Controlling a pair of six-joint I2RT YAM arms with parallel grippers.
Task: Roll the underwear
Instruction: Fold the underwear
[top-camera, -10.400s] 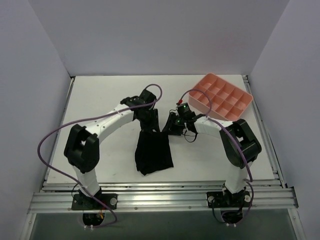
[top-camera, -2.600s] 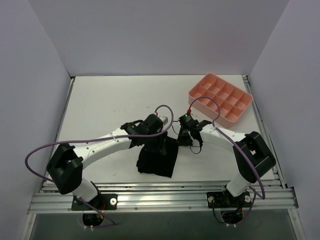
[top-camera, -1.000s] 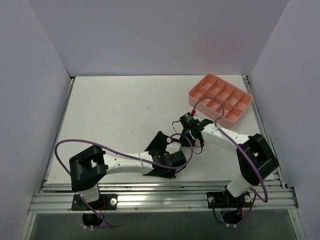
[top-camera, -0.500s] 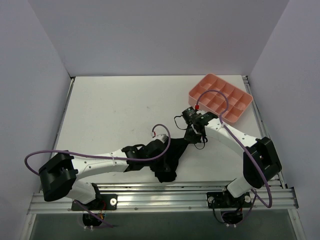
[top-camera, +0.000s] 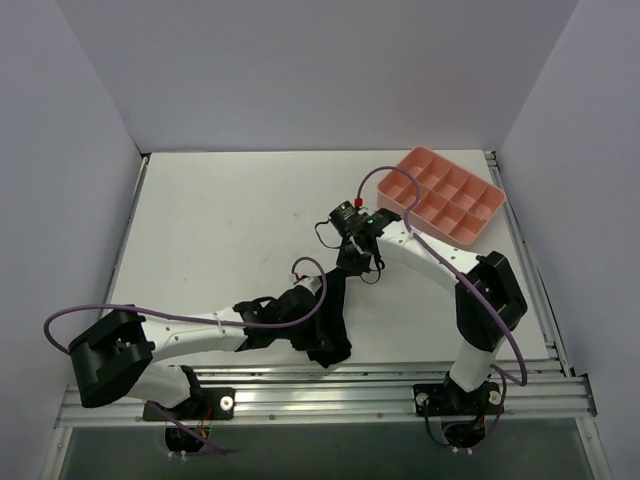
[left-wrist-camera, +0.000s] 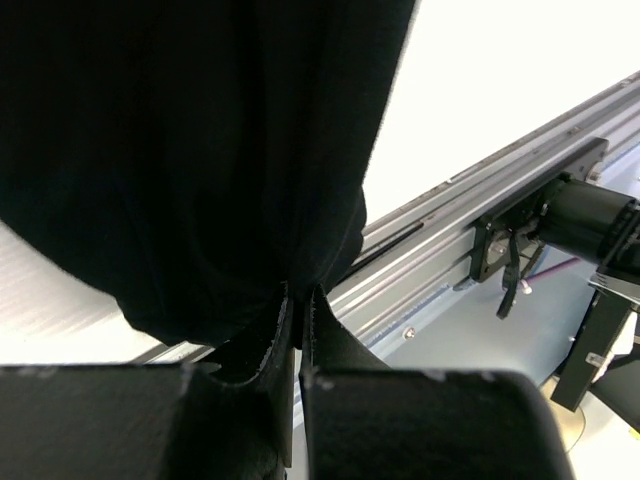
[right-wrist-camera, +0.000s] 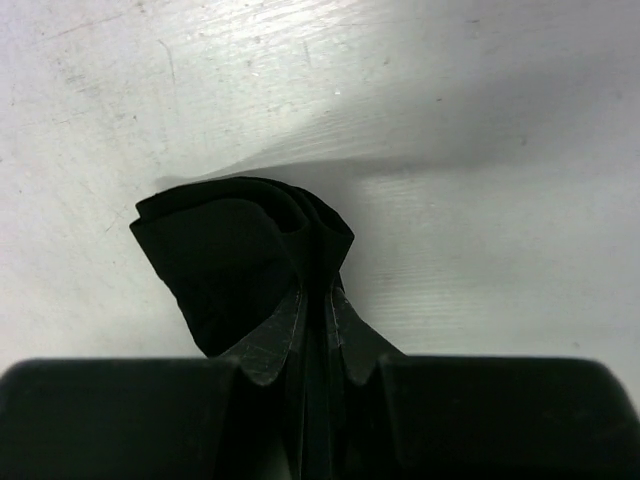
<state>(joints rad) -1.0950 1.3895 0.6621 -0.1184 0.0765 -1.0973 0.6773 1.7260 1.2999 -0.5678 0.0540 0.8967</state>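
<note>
The underwear (top-camera: 333, 300) is black soft fabric, drawn into a narrow band running from mid-table toward the near edge. My right gripper (top-camera: 346, 266) is shut on its far end; in the right wrist view the bunched cloth (right-wrist-camera: 225, 260) spills left of the pinching gripper (right-wrist-camera: 318, 288), just above the white table. My left gripper (top-camera: 322, 342) is shut on the near end. In the left wrist view the fabric (left-wrist-camera: 190, 150) hangs wide over the closed gripper (left-wrist-camera: 298, 296), hiding most of the table.
A pink compartment tray (top-camera: 487, 215) stands at the far right. The aluminium rail (top-camera: 320, 400) runs along the near edge, seen close beyond the cloth as a rail (left-wrist-camera: 470, 190) in the left wrist view. White walls enclose three sides.
My right gripper has carried its end of the underwear a little way up. The left wrist has moved toward the front edge. The cloth now stretches longer and narrower between them.
</note>
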